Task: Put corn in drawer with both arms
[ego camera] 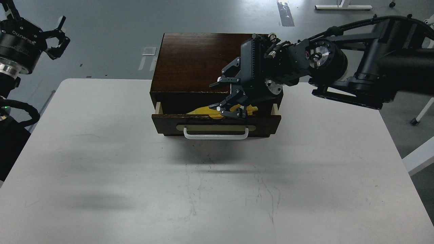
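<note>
One corn [203, 111] lies inside the pulled-out drawer [216, 124], at the box's [193, 61] front, near the table's [101, 169] far edge. It sits just beneath and left of the right gripper [222, 96], whose fingers [232, 113] are spread apart, the lower one seeming to touch the cob without clamping it. The left gripper [58, 35] hangs released over the far-left corner, holding nothing.

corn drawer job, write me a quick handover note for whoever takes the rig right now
Right gripper: jaws open, reaching into the open drawer just above the corn; contact unclear.
Left gripper: jaws open, empty, raised far left off the table.
Corn: lying inside the drawer, partly hidden by the right gripper.
Done: drawer pulled out, corn in.
Left: withdraw the right arm, probably push the drawer shut by its white handle.
</note>
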Controlling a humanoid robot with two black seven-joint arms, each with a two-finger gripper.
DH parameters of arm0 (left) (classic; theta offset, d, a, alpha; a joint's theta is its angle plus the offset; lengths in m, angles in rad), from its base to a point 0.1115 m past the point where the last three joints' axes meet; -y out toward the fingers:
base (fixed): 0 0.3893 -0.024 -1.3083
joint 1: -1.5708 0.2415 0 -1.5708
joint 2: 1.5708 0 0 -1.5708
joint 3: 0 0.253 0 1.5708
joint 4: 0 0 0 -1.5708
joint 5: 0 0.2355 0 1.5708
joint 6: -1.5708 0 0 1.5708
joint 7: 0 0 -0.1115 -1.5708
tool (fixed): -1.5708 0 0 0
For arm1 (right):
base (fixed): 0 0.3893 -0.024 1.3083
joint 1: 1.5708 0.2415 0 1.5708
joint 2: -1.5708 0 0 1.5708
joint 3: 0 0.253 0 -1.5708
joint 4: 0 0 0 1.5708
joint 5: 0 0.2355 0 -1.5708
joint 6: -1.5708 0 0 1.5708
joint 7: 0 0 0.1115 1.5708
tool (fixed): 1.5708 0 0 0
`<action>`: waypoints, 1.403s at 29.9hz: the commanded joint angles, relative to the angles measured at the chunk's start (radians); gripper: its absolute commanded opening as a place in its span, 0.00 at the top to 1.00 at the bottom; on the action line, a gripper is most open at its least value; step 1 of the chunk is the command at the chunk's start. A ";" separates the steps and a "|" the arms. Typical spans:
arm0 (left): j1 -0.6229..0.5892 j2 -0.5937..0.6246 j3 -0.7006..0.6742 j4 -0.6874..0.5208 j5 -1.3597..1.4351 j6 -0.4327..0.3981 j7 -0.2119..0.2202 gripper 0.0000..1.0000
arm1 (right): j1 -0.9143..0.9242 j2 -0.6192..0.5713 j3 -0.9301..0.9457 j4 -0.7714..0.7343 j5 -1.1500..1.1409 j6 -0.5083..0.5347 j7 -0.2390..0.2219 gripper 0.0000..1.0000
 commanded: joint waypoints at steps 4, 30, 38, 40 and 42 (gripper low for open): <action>0.002 0.004 0.000 0.000 0.000 0.000 0.001 0.02 | 0.008 -0.020 0.028 -0.001 0.018 -0.001 0.000 0.36; -0.012 -0.051 -0.008 0.005 0.000 0.000 0.004 0.02 | -0.372 -0.207 0.480 -0.393 1.245 0.000 -0.017 0.00; -0.014 -0.092 -0.015 0.006 -0.011 0.000 0.003 0.02 | -0.542 -0.235 0.702 -0.394 1.545 0.011 -0.020 0.00; -0.014 -0.100 -0.026 0.006 -0.011 0.000 0.003 0.02 | -0.564 -0.236 0.733 -0.394 1.595 0.015 -0.020 0.00; -0.014 -0.114 -0.040 0.012 -0.011 0.000 0.004 0.02 | -0.604 -0.236 0.800 -0.396 1.710 0.050 -0.020 0.00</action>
